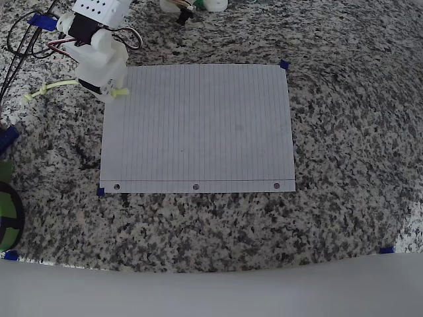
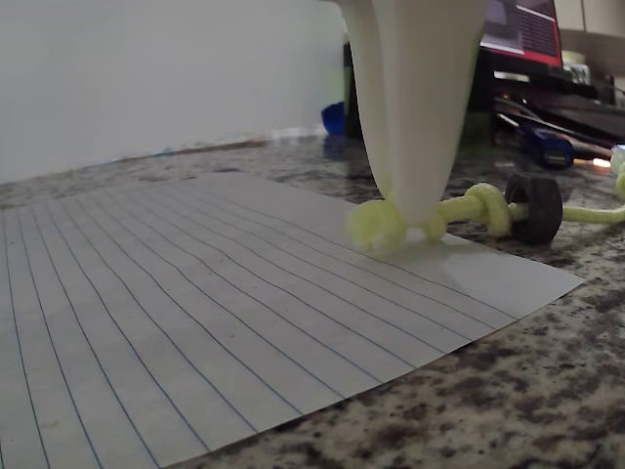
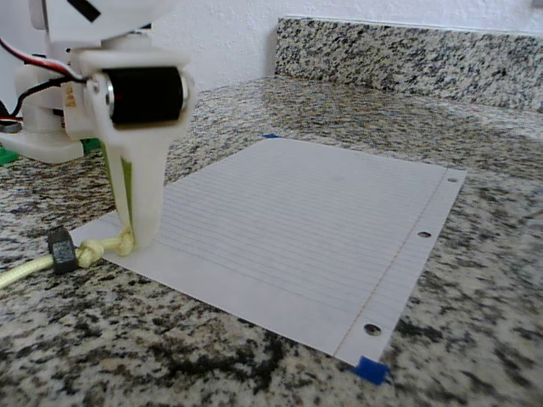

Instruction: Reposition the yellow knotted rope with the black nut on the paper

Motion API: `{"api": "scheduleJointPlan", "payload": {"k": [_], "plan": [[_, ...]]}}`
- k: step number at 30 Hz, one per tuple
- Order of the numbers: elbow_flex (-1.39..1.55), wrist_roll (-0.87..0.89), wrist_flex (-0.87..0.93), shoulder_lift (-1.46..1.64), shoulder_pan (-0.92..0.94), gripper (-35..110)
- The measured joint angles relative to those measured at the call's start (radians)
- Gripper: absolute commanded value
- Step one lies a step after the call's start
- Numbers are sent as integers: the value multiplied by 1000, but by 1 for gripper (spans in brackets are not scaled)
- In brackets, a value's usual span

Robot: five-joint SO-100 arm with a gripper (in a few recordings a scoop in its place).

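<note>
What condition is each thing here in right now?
Yellow knotted rope: end knot pinched at the paper's corner, the rest trailing off onto the counter.
Black nut: threaded on the rope, off the sheet.
Paper: flat, corners taped down.
End effector: shut on the rope.

Overhead view: paper (image 1: 198, 129) flat on table (image 1: 344, 132), punched edge nearest; rope (image 1: 49, 88) runs left off the sheet's far-left corner onto the table; fixed view: fingers (image 3: 140, 216) stand on that corner over the rope's end knot (image 3: 125, 243); nut (image 3: 61, 250) on the rope, just left of the paper's edge.
</note>
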Motion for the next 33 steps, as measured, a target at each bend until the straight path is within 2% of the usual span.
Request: {"api": "scheduleJointPlan", "payload": {"k": [12, 28, 33], "plan": [[0, 0, -38, -35, 11, 25], [-8, 0, -64, -55, 11, 27], [-8, -2, -81, -55, 15, 0]]}}
